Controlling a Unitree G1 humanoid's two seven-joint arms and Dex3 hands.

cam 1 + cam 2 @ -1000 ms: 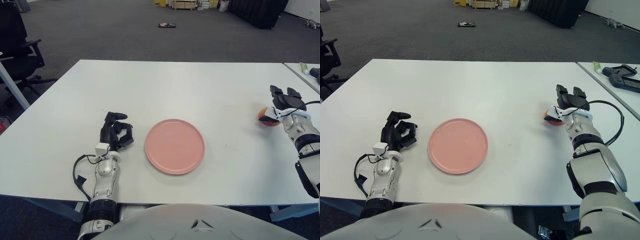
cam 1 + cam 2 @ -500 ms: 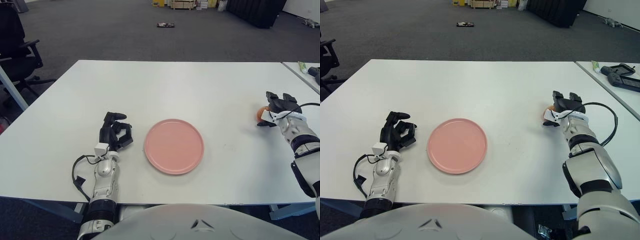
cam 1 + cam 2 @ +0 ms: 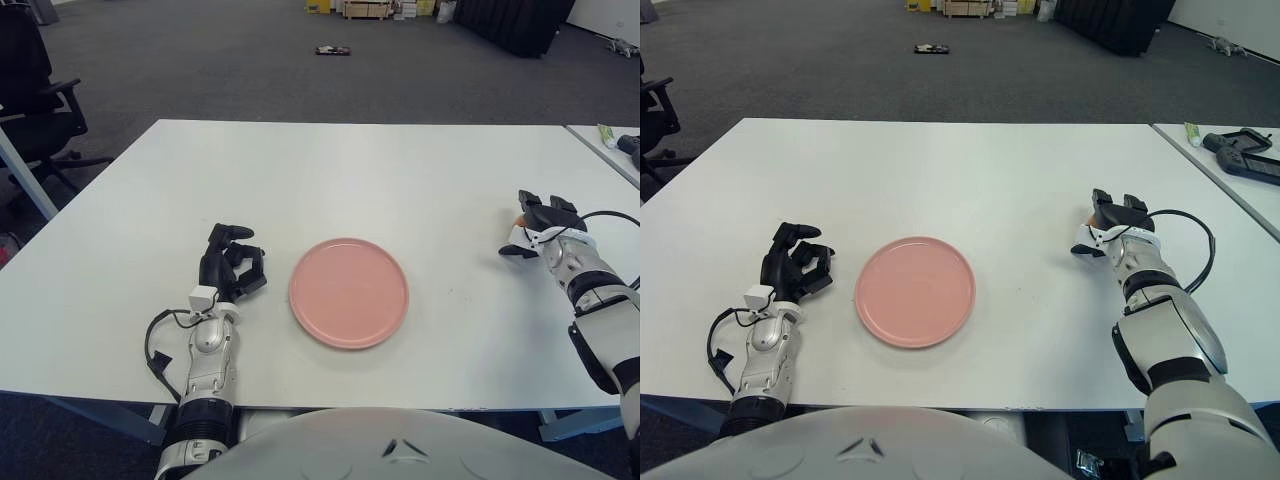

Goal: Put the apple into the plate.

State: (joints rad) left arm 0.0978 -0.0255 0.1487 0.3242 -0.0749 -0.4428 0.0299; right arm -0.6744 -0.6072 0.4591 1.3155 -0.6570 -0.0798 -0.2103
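Pink plate (image 3: 349, 292) at table (image 3: 360, 170) centre, bare. Apple (image 3: 1096, 217) far right, mostly hidden under right hand (image 3: 1108, 226), fingers still open. Left hand (image 3: 230, 266) idle beside plate, fingers curled, holding nothing. Step: grasping. Next: close right fingers around apple

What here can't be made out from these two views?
- Apple: only an orange sliver shows in both views, hidden by the right hand.
- Left hand, left of the plate: table contact unclear.
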